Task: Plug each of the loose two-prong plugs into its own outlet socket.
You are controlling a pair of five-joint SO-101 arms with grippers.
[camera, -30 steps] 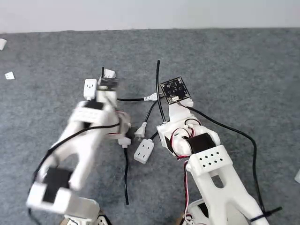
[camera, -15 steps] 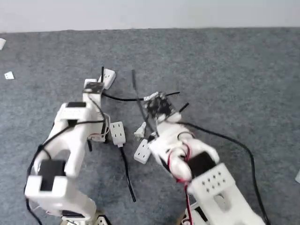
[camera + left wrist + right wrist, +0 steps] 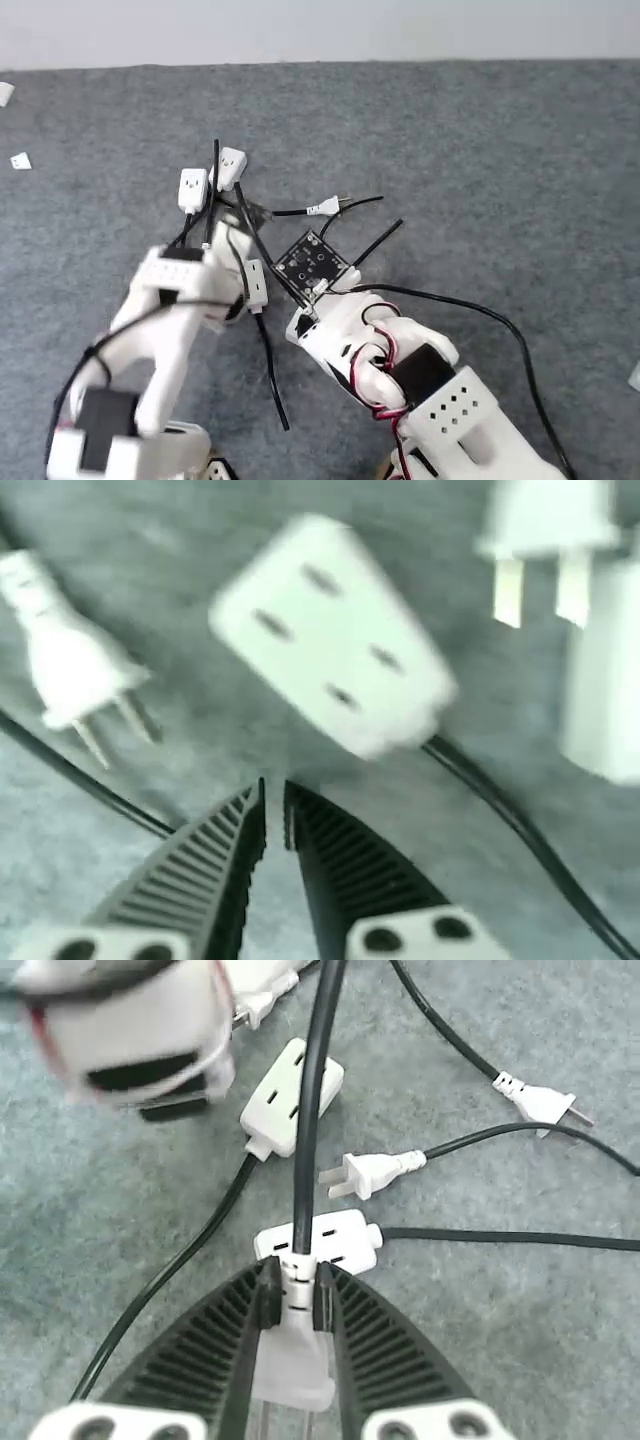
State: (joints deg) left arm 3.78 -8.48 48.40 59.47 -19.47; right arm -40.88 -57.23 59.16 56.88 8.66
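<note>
My right gripper (image 3: 292, 1305) is shut on a white two-prong plug (image 3: 293, 1345) whose black cord (image 3: 312, 1100) runs away from it. The plug hangs just above a white outlet socket (image 3: 330, 1242) on the grey carpet. A loose plug (image 3: 372, 1172) lies just beyond that socket, and another plug (image 3: 538, 1103) lies farther off. My left gripper (image 3: 272, 802) is shut with nothing in it, low over the carpet, just short of a white socket (image 3: 335, 645). One loose plug (image 3: 70, 665) lies to one side of it and a second plug (image 3: 548, 525) to the other.
In the high view the left arm (image 3: 185, 275) and the right arm (image 3: 400, 365) stand close together over tangled black cords. Two more sockets (image 3: 192, 188) lie beyond the left arm, one socket (image 3: 255, 283) lies between the arms, and a plug (image 3: 325, 207) rests beyond them.
The right arm has drawn back and to the left, taking its plug's cord along. The left arm swung left, then came back toward the middle sockets.
</note>
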